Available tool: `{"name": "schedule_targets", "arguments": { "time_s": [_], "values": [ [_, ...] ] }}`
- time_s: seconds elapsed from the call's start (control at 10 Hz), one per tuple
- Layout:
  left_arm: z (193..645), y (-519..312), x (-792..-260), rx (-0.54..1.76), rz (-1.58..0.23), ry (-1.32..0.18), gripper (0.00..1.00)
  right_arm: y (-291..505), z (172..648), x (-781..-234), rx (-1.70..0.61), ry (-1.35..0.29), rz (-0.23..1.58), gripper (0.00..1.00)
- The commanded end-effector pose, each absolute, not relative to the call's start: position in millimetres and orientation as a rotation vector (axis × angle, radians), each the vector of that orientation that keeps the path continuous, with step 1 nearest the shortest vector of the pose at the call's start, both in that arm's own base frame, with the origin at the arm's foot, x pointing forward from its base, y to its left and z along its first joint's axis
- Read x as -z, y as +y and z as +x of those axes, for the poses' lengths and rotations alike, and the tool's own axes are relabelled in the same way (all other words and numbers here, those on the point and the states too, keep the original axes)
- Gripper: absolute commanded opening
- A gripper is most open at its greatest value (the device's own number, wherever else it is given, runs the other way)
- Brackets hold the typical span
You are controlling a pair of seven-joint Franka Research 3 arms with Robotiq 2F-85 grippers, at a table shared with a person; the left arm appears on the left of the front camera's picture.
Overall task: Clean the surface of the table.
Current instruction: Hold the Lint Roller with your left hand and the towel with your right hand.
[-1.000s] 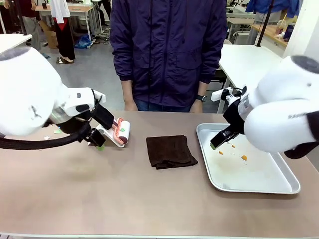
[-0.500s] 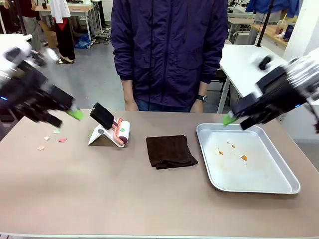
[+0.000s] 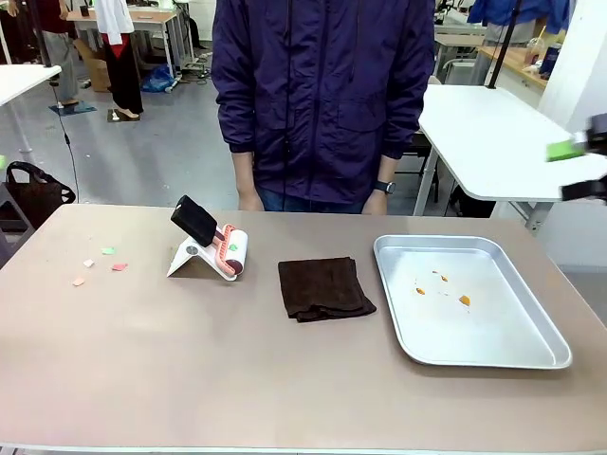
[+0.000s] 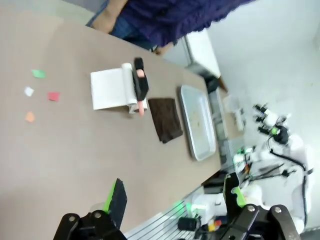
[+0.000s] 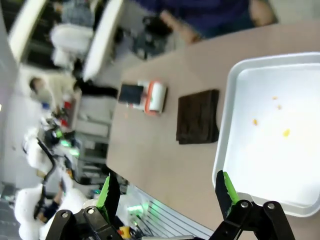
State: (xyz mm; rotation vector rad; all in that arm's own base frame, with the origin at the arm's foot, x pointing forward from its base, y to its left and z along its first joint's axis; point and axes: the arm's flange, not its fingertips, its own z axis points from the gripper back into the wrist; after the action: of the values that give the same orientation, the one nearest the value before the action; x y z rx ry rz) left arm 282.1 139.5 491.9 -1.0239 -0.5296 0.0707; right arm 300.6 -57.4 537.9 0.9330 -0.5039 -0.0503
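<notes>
Looking across the table (image 3: 190,370): we're seeing the tan top running left to right across the whole near part of the front view, with everything below sitting on it.
Person (image 3: 322,95): standing at the far side, right in the middle, wearing a dark blue jacket, hands hanging just behind the far edge.
Tray (image 3: 493,346): silver and shallow, lying on the right part of the table.
Crumbs (image 3: 464,300): a few orange bits sitting inside the tray, toward its far half.
Cloth (image 3: 325,288): dark brown and folded, lying flat in the middle, near the tray's left side but not touching it.
Lint roller (image 3: 213,251): white, black handle tilting up, sitting left of the cloth and toward the far edge.
Paper scraps (image 3: 107,250): little coloured bits lying loose at the far left, each apart from the others.
Left gripper (image 4: 175,197): hanging high up, out of the front view, fingers spreading wide, nothing between them.
Right gripper (image 5: 166,190): hanging high off the right side, fingers spreading wide too, gripping nothing.
</notes>
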Motion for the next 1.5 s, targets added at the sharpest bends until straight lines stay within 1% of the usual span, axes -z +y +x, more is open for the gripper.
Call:
{"name": "schedule_targets", "arguments": {
  "time_s": [0.0,0.1,0.2,0.4,0.5,0.7,0.8,1.2,1.3,1.4],
  "values": [
    [263.6,145.7,-443.2,-0.148,-1.126,-0.582,1.00,-84.5,244.8,-430.6,0.125,-0.494,1.047,1.00],
    [260.8,154.2,-425.8,-0.209,-1.166,-0.620,1.00,-108.4,248.7,-406.9,0.180,-0.457,1.096,1.00],
    [263.4,153.5,-410.0,-0.250,-1.203,-0.628,1.00,-124.3,248.2,-388.7,0.238,-0.467,1.166,1.00],
    [272.8,134.0,-397.4,-0.319,-1.221,-0.616,1.00,-136.1,241.4,-375.7,0.287,-0.487,1.202,1.00],
    [278.1,124.3,-399.7,-0.378,-1.191,-0.607,1.00,-136.3,240.6,-375.2,0.301,-0.489,1.189,1.00],
    [284.0,113.0,-405.8,-0.387,-1.118,-0.624,1.00,-134.0,247.3,-374.8,0.332,-0.490,1.123,1.00],
    [317.7,172.9,-410.4,-0.374,-1.207,-0.581,1.00,-198.9,276.4,-389.2,0.330,-0.454,1.188,1.00],
    [317.7,172.9,-410.4,-0.374,-1.207,-0.581,1.00,-198.9,276.4,-389.2,0.330,-0.454,1.188,1.00],
    [318.7,172.1,-411.8,-0.393,-1.201,-0.577,1.00,-197.4,274.4,-387.9,0.352,-0.426,1.175,1.00],
    [314.3,160.0,-422.3,-0.328,-1.125,-0.580,1.00,-180.1,274.7,-396.5,0.365,-0.468,1.076,1.00]
  ]
}}
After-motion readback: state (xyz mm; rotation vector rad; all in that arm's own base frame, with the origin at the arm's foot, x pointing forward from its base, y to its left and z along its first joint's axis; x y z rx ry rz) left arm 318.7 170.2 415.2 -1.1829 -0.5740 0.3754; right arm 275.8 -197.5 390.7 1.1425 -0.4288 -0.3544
